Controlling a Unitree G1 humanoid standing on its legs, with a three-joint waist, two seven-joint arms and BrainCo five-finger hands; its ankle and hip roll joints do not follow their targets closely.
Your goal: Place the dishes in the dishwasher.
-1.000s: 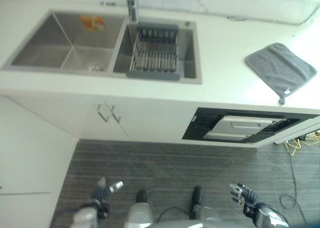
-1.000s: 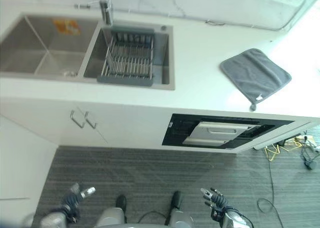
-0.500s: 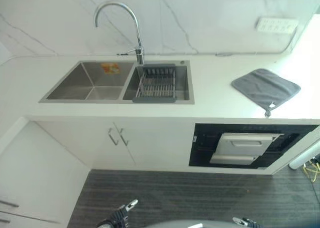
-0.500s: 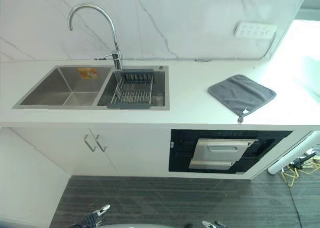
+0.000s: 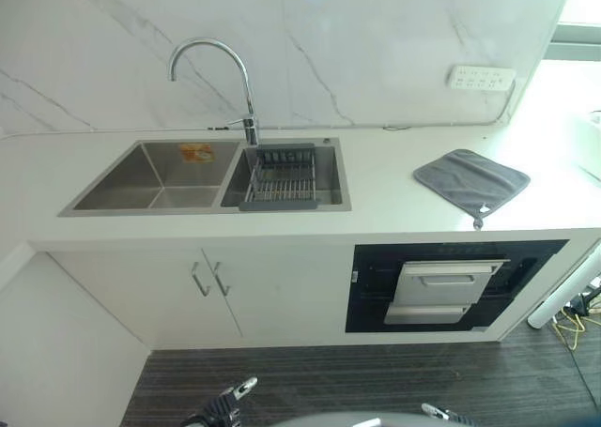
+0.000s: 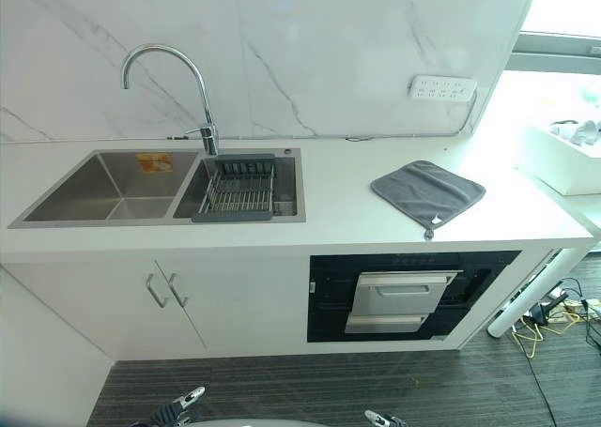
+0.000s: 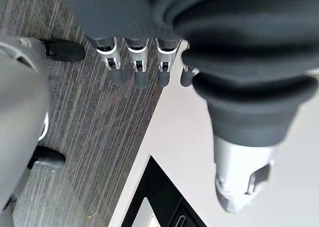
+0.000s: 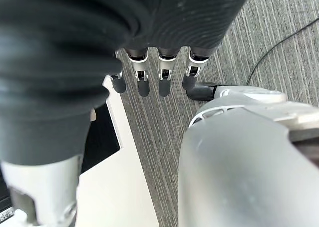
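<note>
The dishwasher [image 5: 449, 286] is a black built-in unit with a silver front, set under the white counter [image 5: 385, 188] at the right; its front looks closed. A grey wire dish rack [image 5: 280, 176] sits in the right basin of the steel sink [image 5: 155, 175]; I cannot make out dishes in it. My left hand [image 5: 227, 409] hangs low over the floor at the left, fingers [image 7: 138, 62] straight and empty. My right hand [image 5: 438, 413] hangs low at the right, fingers [image 8: 166, 70] straight and empty.
A grey cloth mat [image 5: 470, 181] lies on the counter above the dishwasher. A curved tap [image 5: 214, 59] stands behind the sink. White cabinet doors with handles [image 5: 208, 279] are below the sink. A white tray [image 6: 563, 155] sits at the far right. Striped grey floor [image 5: 376, 385] lies before the counter.
The camera has tilted up, so the wall and tap have come into the picture. Both hands stay low and open at the bottom edge.
</note>
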